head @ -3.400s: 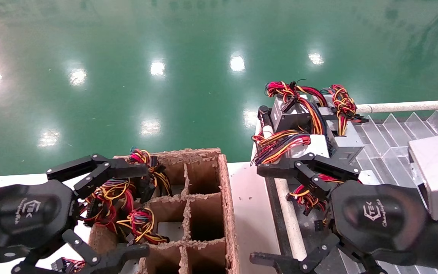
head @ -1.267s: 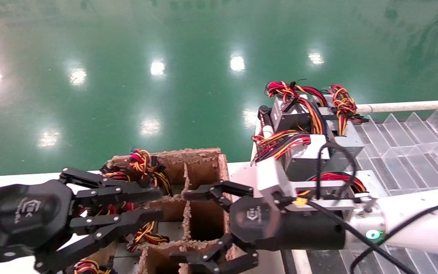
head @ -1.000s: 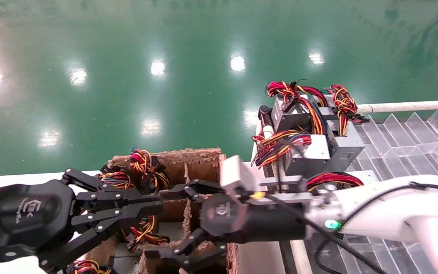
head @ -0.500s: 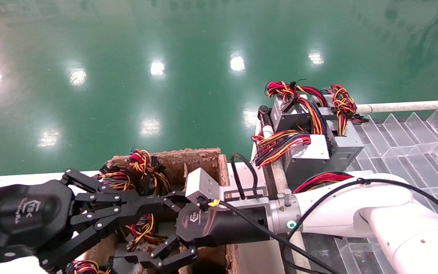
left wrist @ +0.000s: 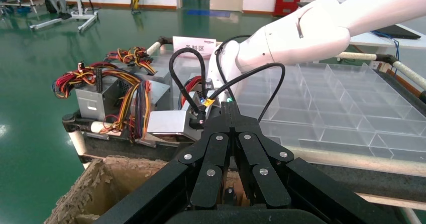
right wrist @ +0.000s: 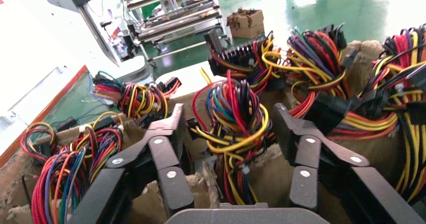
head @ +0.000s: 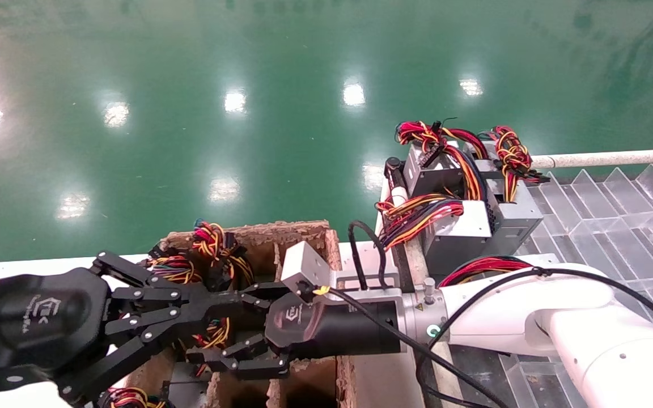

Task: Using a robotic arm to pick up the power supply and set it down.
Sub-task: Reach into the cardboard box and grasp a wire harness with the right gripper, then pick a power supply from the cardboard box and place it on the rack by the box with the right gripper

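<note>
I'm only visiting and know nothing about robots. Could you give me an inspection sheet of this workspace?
Surface: white table bearing a cardboard box.
Job's things: wire bundle of a power supply stands in a box compartment; its body is hidden.
Clutter: grey power supplies on the right, by a clear tray.
Grippers: right end effector open, fingers either side of the bundle; left end effector shut, at the box.
Cables: black cable loops over the right wrist.
Surroundings: glossy green floor.
</note>
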You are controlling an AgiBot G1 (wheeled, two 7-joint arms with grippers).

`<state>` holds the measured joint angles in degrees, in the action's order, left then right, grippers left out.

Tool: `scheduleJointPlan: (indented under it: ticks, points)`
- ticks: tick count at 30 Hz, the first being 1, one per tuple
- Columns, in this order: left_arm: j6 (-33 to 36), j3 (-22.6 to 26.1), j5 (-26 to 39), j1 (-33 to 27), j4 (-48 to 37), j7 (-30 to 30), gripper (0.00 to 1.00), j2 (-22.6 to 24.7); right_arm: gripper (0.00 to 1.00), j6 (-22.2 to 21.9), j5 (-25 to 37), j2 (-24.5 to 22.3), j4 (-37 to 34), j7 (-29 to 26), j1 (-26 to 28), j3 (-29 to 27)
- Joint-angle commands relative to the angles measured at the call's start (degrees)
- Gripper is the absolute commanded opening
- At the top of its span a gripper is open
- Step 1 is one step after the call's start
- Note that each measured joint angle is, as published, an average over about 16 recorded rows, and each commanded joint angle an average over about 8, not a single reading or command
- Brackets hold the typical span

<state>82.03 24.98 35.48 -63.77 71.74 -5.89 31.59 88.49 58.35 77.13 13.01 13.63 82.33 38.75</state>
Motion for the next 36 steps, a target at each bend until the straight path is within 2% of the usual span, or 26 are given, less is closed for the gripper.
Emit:
scheduleJointPlan:
  ticks: [1,26,32,36]
  points:
    - [0.0,0.0,0.0,0.0,0.0,0.0,0.0,0.0,0.0,-0.16,-0.52,0.14,-0.15,0.13,0.06,0.14]
    - [0.0,0.0,0.0,0.0,0.0,0.0,0.0,0.0,0.0,1.2,-1.98,-1.32,-0.08,0.13,1.92,4.23]
    - [0.0,0.0,0.0,0.0,0.0,0.0,0.0,0.0,0.0,2.17,-2.89,-2.55,2.28,-0.67,2.59,4.99]
    - [0.0,0.0,0.0,0.0,0.0,0.0,0.0,0.0,0.0,2.7,-4.65,-4.46,6.48,-1.67,2.48,5.47]
